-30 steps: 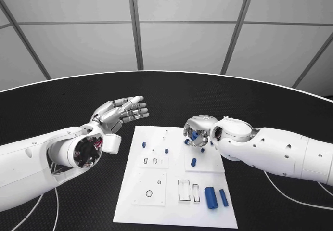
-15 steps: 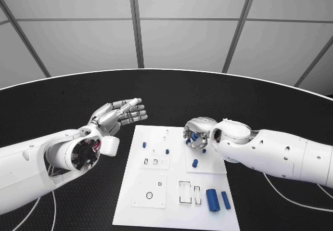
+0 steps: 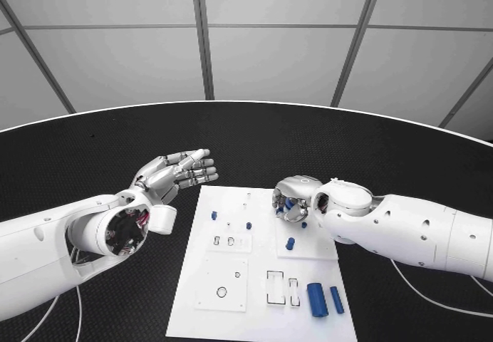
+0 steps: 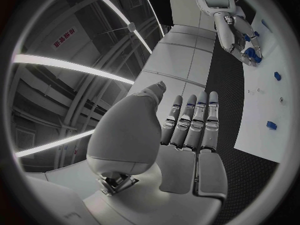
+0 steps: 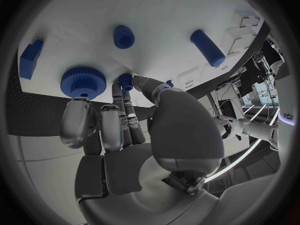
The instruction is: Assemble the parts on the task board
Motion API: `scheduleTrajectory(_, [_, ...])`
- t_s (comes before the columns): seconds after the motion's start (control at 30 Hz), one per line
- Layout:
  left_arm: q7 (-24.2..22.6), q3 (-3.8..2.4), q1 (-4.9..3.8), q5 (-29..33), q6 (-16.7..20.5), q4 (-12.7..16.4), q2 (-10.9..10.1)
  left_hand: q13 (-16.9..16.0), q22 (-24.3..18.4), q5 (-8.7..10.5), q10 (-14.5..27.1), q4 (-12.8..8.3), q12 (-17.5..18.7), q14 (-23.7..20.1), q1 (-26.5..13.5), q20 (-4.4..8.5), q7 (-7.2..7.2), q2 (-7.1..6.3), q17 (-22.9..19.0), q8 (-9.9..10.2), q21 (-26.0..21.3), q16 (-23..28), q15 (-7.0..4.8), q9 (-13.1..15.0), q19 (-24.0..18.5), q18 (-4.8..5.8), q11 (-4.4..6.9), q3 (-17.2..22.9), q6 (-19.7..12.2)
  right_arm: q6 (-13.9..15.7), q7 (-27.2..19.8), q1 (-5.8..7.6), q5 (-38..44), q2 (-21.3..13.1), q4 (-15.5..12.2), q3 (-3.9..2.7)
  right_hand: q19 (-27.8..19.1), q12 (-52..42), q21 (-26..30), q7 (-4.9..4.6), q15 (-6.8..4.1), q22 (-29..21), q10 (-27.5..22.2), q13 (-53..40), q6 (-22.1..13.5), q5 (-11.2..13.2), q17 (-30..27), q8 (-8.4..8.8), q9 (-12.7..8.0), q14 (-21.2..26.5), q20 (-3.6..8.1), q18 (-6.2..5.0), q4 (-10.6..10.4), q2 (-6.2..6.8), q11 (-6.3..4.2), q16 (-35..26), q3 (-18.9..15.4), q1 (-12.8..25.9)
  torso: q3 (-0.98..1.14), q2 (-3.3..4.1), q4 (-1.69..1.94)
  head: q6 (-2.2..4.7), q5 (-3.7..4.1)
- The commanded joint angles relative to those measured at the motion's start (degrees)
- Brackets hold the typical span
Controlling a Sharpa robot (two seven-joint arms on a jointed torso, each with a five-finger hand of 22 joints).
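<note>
Your right hand point(image 3: 292, 197) pinches a blue gear point(image 5: 82, 81) over the task board point(image 3: 231, 285), blue pegs point(image 5: 207, 47) just beside; your left hand point(image 3: 174, 171) hovers spread, off the board's left edge

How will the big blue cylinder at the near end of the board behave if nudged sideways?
The big blue cylinder lies on its side on the flat task board, so it would probably roll. It might bump the thinner cylinder right beside it. It looks rigid, likely light plastic.

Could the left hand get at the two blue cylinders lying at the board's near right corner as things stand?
Probably yes: the left hand is open, and nothing covers the two blue cylinders on the white task board.
</note>
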State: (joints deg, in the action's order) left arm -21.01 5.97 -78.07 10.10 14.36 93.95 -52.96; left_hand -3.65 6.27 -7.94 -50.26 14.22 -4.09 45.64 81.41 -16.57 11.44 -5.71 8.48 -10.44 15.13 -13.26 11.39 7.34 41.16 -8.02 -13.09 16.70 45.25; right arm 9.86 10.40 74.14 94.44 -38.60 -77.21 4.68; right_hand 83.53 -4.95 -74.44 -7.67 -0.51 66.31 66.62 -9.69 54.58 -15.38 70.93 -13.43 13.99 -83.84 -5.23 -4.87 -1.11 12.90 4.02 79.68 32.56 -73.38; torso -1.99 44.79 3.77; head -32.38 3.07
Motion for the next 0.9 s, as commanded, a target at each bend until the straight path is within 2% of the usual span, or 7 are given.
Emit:
scheduleTrajectory(0.03, [0.04, 0.00, 0.00, 0.00, -0.01, -0.03, -0.03, 0.00, -0.04, 0.23, 0.30, 0.07, 0.30, -0.43, -0.24, -0.06, 4.25, -0.44, -0.05, 0.26, 0.02, 0.35, -0.12, -0.08, 0.15, -0.74, -0.05, 0.35, -0.41, 0.24, 0.15, -0.01, 0.00, -0.08, 0.00, 0.01, -0.05, -0.63, -0.37, 0.04, -0.31, 0.35, 0.97, -0.10, 1.14, -0.05, 0.11, -0.80, 0.39, -3.03, 0.43, 0.25, 0.22, -0.87, 0.00, 0.31, 0.75, -0.69, -0.07, 0.53, 0.14, 0.28, 0.17])
scheduleTrajectory(0.1, [0.07, 0.00, 0.00, 0.00, -0.02, -0.05, -0.07, 0.00, -0.04, 0.23, 0.30, 0.07, 0.30, -0.43, -0.24, -0.06, 4.25, -0.44, -0.05, 0.26, 0.02, 0.35, -0.12, -0.08, 0.15, -0.74, -0.05, 0.35, -0.41, 0.37, 0.25, -0.01, 0.00, -0.16, -0.03, 0.01, 0.00, -0.90, -0.53, 0.14, -0.41, 0.60, 1.50, -0.34, 2.01, 1.07, 0.27, -1.37, 0.88, -3.06, 0.54, 0.28, 0.63, -1.46, -0.11, 0.51, 1.45, -1.38, -0.07, 0.69, 0.14, 0.38, 0.18])
scheduleTrajectory(0.27, [0.15, 0.00, 0.00, 0.00, -0.04, -0.17, -0.08, 0.00, -0.04, 0.23, 0.30, 0.07, 0.30, -0.43, -0.24, -0.06, 4.25, -0.44, -0.05, 0.26, 0.02, 0.35, -0.12, -0.08, 0.15, -0.74, -0.05, 0.35, -0.41, 0.81, 0.31, -0.01, 0.00, -0.35, -0.15, 0.01, 0.02, -1.12, -0.67, 0.16, -0.47, 0.82, 1.96, -0.62, 2.52, 0.91, 0.26, -1.78, 1.39, -3.04, 0.61, 0.31, 1.15, -1.74, -0.20, 0.64, 2.04, -1.92, -0.02, 0.96, 0.11, 0.57, 0.19])
scheduleTrajectory(0.5, [0.17, 0.00, 0.00, 0.00, -0.08, -0.30, -0.09, 0.01, -0.07, 0.24, 0.33, 0.08, 0.31, -0.47, -0.29, -0.06, 4.26, -0.44, -0.06, 0.29, 0.00, 0.40, -0.11, -0.09, 0.13, -0.73, -0.06, 0.38, -0.44, 3.57, -0.15, -0.01, 0.00, -0.78, -0.98, 0.00, 0.07, -1.97, -0.96, 0.28, -0.77, 1.28, 3.39, -1.44, 3.32, 0.31, 0.49, -2.48, 2.25, -3.06, 0.85, 0.36, 2.50, -2.48, -0.56, 0.94, 2.83, -3.33, 0.07, 1.22, 0.20, 0.76, 0.28])
scheduleTrajectory(0.9, [0.17, 0.00, 0.00, 0.00, -0.08, -0.44, -0.13, 0.01, -0.09, 0.24, 0.35, 0.07, 0.32, -0.50, -0.29, -0.06, 4.25, -0.42, -0.06, 0.30, -0.01, 0.44, -0.10, -0.09, 0.11, -0.73, -0.07, 0.41, -0.45, 9.26, -0.34, 0.00, 1.41, -1.70, -3.22, -0.04, 0.30, -3.43, -1.63, 0.49, -1.18, 2.33, 5.29, -3.20, 4.55, 0.18, 1.12, -3.48, 3.64, -3.15, 1.24, 0.52, 4.26, -3.15, -1.08, 1.52, 3.02, -4.56, -0.16, 1.65, 0.50, 1.30, 0.60])
